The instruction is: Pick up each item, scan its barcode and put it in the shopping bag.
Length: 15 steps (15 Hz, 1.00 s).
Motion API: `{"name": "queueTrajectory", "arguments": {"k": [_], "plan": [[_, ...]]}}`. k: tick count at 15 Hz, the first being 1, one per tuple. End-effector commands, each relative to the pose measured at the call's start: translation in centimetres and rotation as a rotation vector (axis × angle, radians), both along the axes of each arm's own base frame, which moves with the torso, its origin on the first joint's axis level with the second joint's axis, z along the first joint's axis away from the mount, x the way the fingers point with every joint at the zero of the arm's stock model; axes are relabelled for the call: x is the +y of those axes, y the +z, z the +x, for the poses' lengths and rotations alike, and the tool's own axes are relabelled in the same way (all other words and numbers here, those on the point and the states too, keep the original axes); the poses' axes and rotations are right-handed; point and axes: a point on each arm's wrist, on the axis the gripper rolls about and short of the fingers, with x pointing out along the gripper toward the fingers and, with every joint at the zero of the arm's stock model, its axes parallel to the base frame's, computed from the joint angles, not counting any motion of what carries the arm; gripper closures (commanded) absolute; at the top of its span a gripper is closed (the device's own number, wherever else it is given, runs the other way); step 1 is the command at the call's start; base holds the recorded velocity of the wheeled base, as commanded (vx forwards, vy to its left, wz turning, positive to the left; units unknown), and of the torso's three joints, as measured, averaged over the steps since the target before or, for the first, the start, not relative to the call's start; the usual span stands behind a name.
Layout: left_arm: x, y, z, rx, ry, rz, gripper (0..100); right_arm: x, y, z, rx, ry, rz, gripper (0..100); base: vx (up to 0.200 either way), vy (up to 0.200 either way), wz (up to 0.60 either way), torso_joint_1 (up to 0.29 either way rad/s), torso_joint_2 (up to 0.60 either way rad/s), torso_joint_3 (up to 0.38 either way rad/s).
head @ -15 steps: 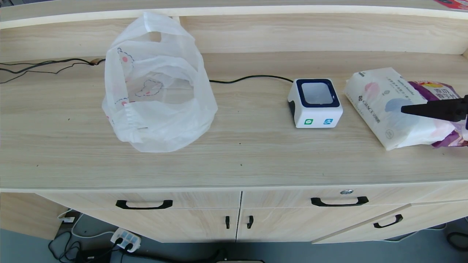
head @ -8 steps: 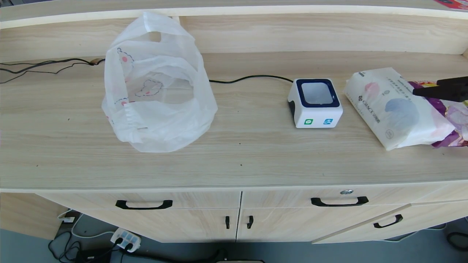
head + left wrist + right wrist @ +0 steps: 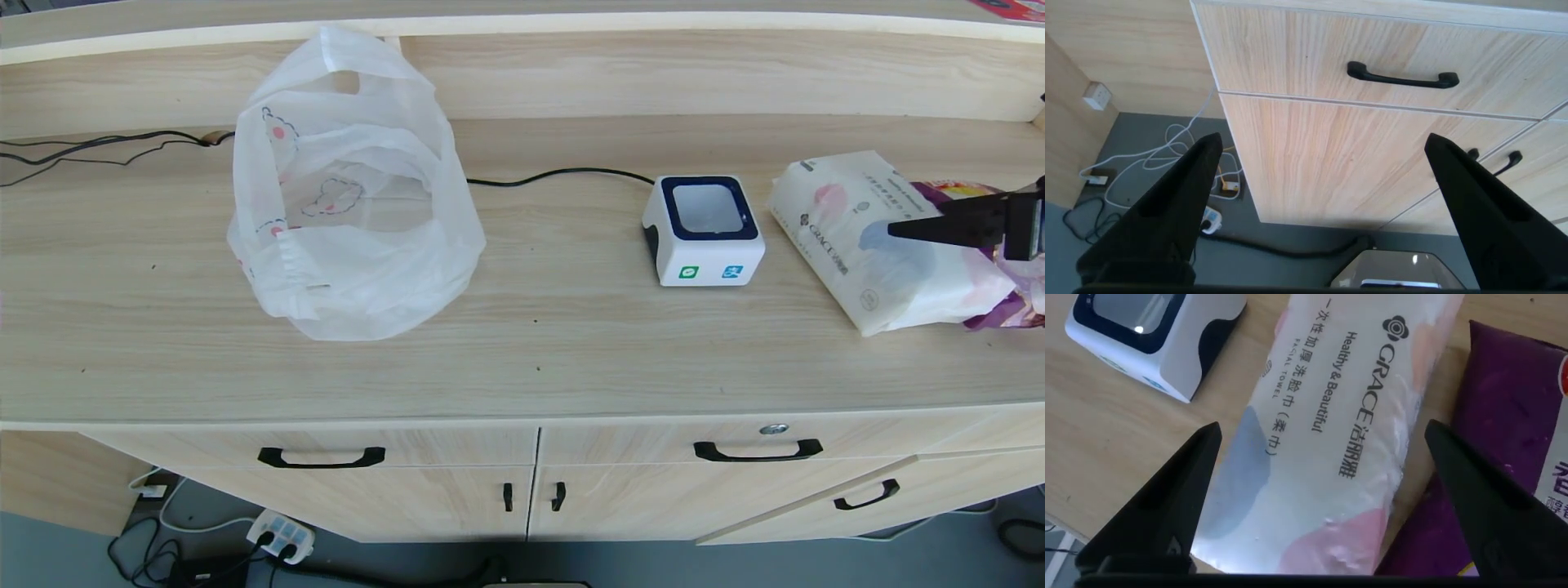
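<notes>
Over the last second the right claw (image 3: 906, 229) swung toward the far edge of the surface (image 3: 571, 343) and then came back left and a little nearer. It now hangs above the middle of the tissue pack (image 3: 857, 245). Nothing else on the surface has shifted.

The right claw is spread wide and holds nothing; in the right wrist view its 2 fingers straddle the pack's width with the printed face between them. The pack lies flat at the right end of the surface, just right of the scanner (image 3: 706, 233). A purple packet (image 3: 935, 193) touches its right side and seems to be partly tucked beneath it. The shopping bag (image 3: 351, 204) stands open well to the left, apparently with nothing in it. The left claw (image 3: 1323, 139) is also spread and holds nothing, low in front of the drawer (image 3: 1388, 57) fronts.

Likely risks from here:
1. The pack is soft and glossy, so a pinch across it may only bunch the wrapper and let it slide out on the lift.
2. A finger coming down on the right side may catch the purple packet and drag or lift both things together.
3. No barcode shows on the upper face, so the pack may need turning over the scanner, which loosens a weak hold.
4. The bag is limp and could fold shut.
</notes>
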Motion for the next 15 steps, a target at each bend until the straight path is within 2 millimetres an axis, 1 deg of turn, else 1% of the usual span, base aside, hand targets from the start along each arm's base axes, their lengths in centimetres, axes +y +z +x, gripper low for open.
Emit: {"name": "queueTrajectory", "arguments": {"k": [1,5,6,8,12,15], "plan": [[0.0,0.0,0.0,0.000,0.000,-0.001,0,0.1,-0.3,0.2,0.010,0.006,0.001,0,0.000,0.000,0.00,0.000,0.00,0.000],[0.0,0.0,0.0,0.000,0.000,0.000,0,0.9,-1.2,0.6,0.043,0.015,-0.002,0,0.000,0.000,0.00,0.000,0.00,0.000],[0.0,0.0,0.0,0.000,0.002,-0.001,0,1.3,-1.8,0.7,0.068,0.015,0.000,0,0.000,0.000,0.00,0.000,0.00,0.000],[0.0,0.0,0.0,0.000,0.000,0.000,0,1.6,-2.8,1.7,0.105,-0.007,-0.005,0,0.000,0.000,0.00,0.000,0.00,0.000],[0.0,0.0,0.0,0.000,0.000,-0.001,0,2.0,-3.1,3.5,0.112,0.003,-0.012,0,0.000,0.000,0.00,0.000,0.00,0.000],[0.0,0.0,0.0,0.000,0.000,-0.001,0,2.7,-3.9,4.4,0.139,0.001,-0.025,0,0.000,0.000,0.00,0.000,0.00,0.000]]}}
